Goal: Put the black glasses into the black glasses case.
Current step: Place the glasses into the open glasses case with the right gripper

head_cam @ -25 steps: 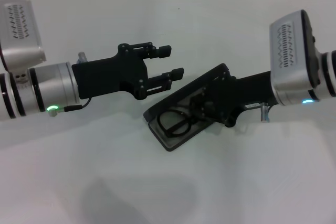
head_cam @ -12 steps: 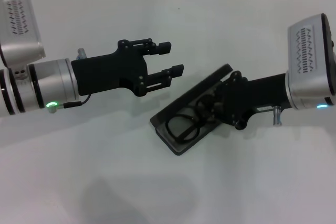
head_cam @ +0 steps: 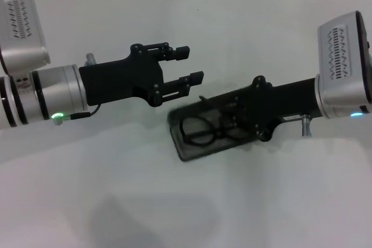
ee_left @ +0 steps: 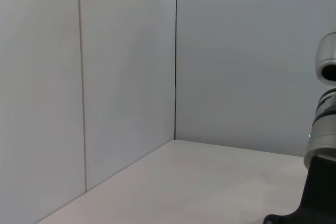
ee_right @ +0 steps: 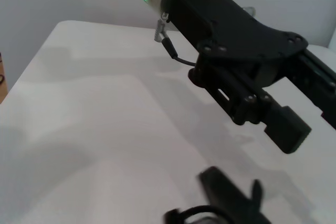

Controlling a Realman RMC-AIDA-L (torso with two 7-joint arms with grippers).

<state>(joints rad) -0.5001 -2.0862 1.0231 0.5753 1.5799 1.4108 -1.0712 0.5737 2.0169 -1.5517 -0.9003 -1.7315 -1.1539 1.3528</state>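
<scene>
Head view | black glasses in black glasses case | left gripper empty, parted | right gripper fingers unclear

This looks like a robot test bay in a lab rather than any lived-in room. A plain white worktop fills the space, closed in by smooth pale wall panels that meet at a corner, with thin dark seams running straight up between them. Nothing domestic or commercial shows. Two silver-and-black robot arms reach over the surface, each with a green status light glowing on its wrist and a vented grey camera housing mounted above.
</scene>
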